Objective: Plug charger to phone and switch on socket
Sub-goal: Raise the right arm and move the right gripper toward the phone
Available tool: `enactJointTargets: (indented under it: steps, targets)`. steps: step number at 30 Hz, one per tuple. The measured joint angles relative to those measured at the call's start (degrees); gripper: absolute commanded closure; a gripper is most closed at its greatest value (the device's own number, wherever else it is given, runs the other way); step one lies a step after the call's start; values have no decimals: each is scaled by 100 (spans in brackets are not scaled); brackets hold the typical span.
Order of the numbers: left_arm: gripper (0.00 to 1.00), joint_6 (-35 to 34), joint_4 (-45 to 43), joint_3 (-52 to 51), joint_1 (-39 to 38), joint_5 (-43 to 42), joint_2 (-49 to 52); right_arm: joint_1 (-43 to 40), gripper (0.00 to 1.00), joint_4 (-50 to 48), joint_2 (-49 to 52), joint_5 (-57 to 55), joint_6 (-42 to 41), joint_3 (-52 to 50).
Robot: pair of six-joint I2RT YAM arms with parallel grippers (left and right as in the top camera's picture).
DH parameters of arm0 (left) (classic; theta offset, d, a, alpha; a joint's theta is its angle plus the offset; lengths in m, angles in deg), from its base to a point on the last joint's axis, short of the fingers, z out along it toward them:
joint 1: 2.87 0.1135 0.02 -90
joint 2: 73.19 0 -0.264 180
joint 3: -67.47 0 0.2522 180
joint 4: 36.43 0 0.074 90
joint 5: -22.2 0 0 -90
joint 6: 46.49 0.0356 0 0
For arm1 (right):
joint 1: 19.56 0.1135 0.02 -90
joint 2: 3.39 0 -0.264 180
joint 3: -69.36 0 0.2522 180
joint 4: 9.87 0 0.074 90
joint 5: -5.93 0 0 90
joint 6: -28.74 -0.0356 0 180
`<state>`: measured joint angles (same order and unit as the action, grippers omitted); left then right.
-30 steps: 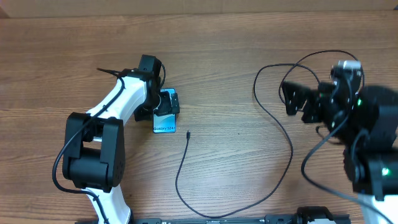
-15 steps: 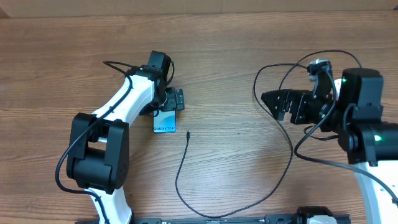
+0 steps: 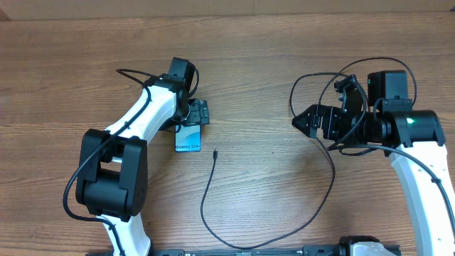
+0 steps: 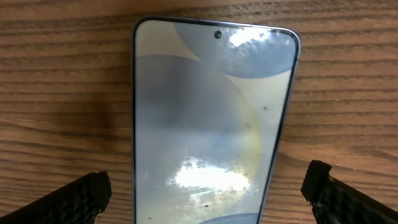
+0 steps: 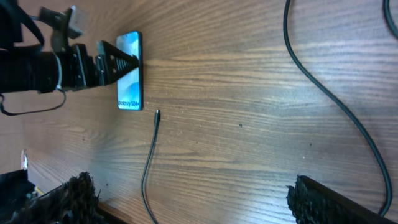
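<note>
The phone [image 3: 188, 141] lies flat left of centre, its light blue screen [image 4: 211, 112] filling the left wrist view. My left gripper [image 3: 194, 114] hovers open over its far end, one finger [image 4: 74, 199] on each side of it without touching. The charger runs as a thin black cable [image 3: 205, 206], and its connector tip [image 3: 215, 151] lies free on the wood just right of the phone's near end [image 5: 129, 70]. My right gripper [image 3: 311, 121] points left, open and empty, above a far loop of the cable [image 5: 336, 106]. The tip [image 5: 157, 115] is ahead of it. The socket is out of view.
The charger cable [image 3: 332, 171] sweeps from the front edge up the right side and coils behind my right arm [image 3: 412, 135]. The left arm [image 3: 135, 121] stretches from the front left. A black rail [image 3: 242, 251] lines the table's front edge.
My right gripper has swung from the far right toward the left and now points at the table's middle. The left gripper shifted slightly over the phone, then held still.
</note>
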<state>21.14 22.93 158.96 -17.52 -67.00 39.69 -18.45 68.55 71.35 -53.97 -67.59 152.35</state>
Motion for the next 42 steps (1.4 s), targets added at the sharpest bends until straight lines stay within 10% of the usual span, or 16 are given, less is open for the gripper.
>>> enactJointTargets:
  steps: [42]
  targets:
    - [0,269,-157,-81,-74,118,0,0,0,111,85,7,13,0]
